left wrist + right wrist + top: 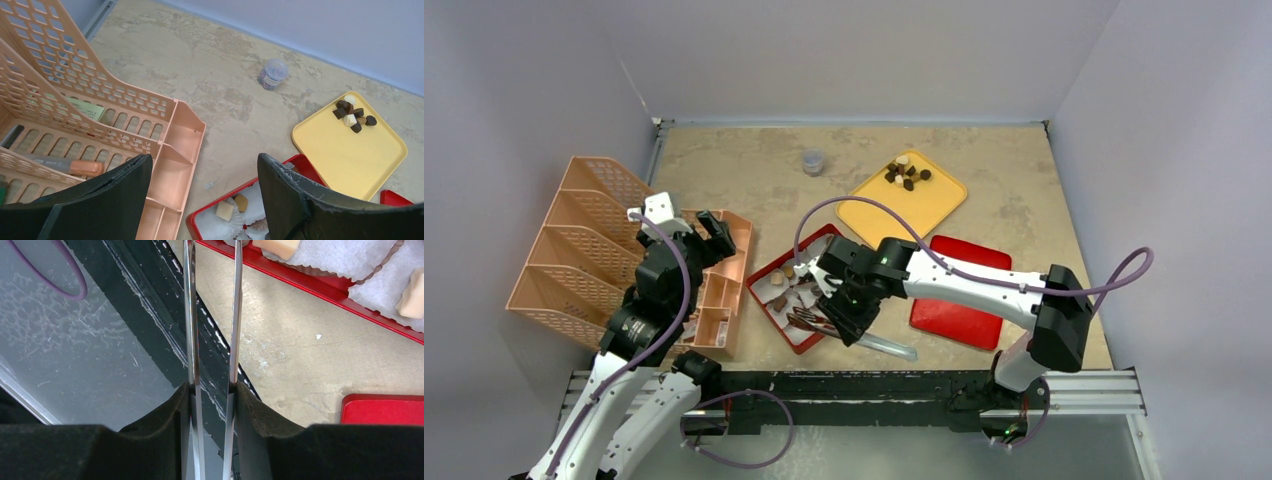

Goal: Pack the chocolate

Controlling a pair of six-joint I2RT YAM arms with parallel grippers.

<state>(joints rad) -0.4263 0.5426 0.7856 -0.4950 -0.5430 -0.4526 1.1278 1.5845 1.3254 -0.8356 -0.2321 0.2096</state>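
A pile of dark, light brown and cream chocolate chunks [907,174] lies on a yellow tray [894,215], also in the left wrist view [351,115]. A red box [786,257] lined with white paper cups [340,257] holds a few chunks, among them a cream cube [225,210] and a cream piece [412,300]. My right gripper [849,315] is shut on metal tongs [192,315] at the box's near edge; their tips are over the box. My left gripper [714,235] is open and empty above the peach organizer [584,250].
A red lid [959,300] lies right of the box. A small clear jar [813,161] stands at the back. The peach organizer's shallow tray [170,170] sits beside the red box [223,197]. The black rail runs along the table's near edge.
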